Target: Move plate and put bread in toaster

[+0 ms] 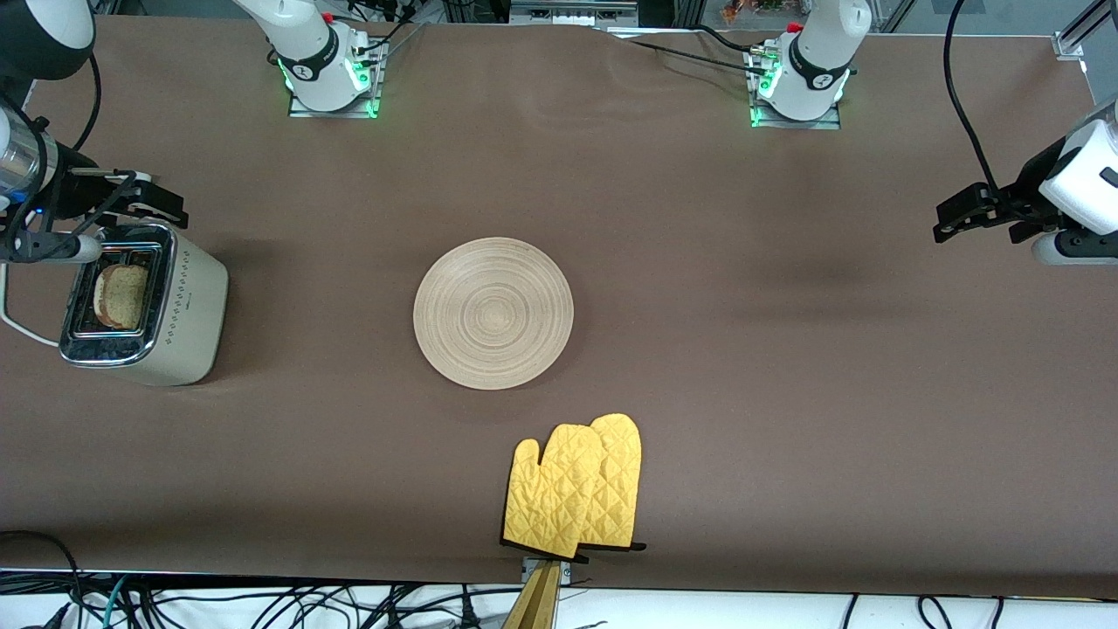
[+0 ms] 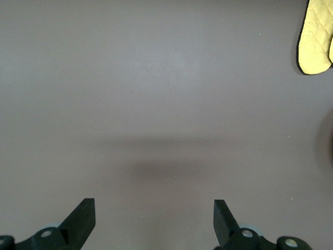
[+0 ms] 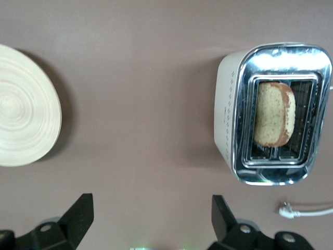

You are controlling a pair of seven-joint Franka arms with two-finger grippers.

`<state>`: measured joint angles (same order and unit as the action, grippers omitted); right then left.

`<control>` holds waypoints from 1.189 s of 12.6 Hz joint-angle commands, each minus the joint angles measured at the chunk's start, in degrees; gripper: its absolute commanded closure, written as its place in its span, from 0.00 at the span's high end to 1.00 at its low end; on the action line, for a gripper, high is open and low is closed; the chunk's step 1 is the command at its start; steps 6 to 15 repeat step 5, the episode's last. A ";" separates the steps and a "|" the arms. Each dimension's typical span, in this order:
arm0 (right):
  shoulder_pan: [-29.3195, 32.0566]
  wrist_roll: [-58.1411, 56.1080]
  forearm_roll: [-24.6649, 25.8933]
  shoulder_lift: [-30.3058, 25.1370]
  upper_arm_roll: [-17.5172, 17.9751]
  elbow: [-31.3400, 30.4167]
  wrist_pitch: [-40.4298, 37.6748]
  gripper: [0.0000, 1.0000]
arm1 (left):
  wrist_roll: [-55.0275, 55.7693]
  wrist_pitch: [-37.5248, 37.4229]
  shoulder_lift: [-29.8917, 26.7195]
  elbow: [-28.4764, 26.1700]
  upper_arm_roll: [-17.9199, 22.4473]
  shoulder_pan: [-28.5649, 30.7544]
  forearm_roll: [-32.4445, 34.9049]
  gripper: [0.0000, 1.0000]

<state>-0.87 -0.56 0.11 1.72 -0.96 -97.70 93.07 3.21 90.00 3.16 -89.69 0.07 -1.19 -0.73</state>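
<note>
Front view, entry: bread (image 1: 120, 295) sits in the toaster (image 1: 144, 301) at the right arm's end of the desk (image 1: 699, 306), tilted across the slot rather than square in it, upper part standing proud of the chrome top. Plate (image 1: 493, 313) lies flat mid-desk, well apart from the toaster, nothing on it. My right gripper (image 3: 151, 213) hangs above the desk beside the toaster, jaws released and holding nothing; my left gripper (image 2: 154, 219) waits over bare desk at the left arm's end, jaws likewise spread and empty. Judgement: task reads as nearly or fully done. Risks from here: (1) the slice leans on the slot guides, so it may jam or stay high if the lever is pressed; cause would be the skewed seating. (2) My right arm and its cabling crowd the toaster's top edge in the front view; a careless retreat could clip the housing and shift it, or catch the white cord (image 3: 304, 211) trailing on the desk. (3) Oven mitts (image 1: 576, 489) lie at the desk edge nearest the front camera, not overhanging; no threat unless swept. Not resolvable: how deep the bread has dropped, whether a lever exists on the hidden end of the toaster, where the cord runs past the frame. Right wrist view cuts off part of the plate; left wrist view shows only one mitt's end and a sliver of the other.
</note>
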 commanded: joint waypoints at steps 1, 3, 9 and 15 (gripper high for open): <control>2.88 -0.05 0.24 -3.56 1.75 -3.82 3.43 1.00 | -0.13 -0.26 0.44 1.18 -0.07 0.40 -1.38 1.00; 2.80 -0.23 -0.02 -3.82 1.75 -3.37 2.90 1.00 | -0.13 -0.26 0.44 1.18 -0.07 0.40 -1.38 1.00; 2.80 -0.40 -0.02 -3.91 1.49 -3.29 2.03 1.00 | -0.13 -0.26 0.44 1.18 -0.07 0.40 -1.38 1.00; 2.80 -0.40 -0.02 -3.91 1.49 -3.29 2.03 1.00 | -0.13 -0.26 0.44 1.18 -0.07 0.40 -1.38 1.00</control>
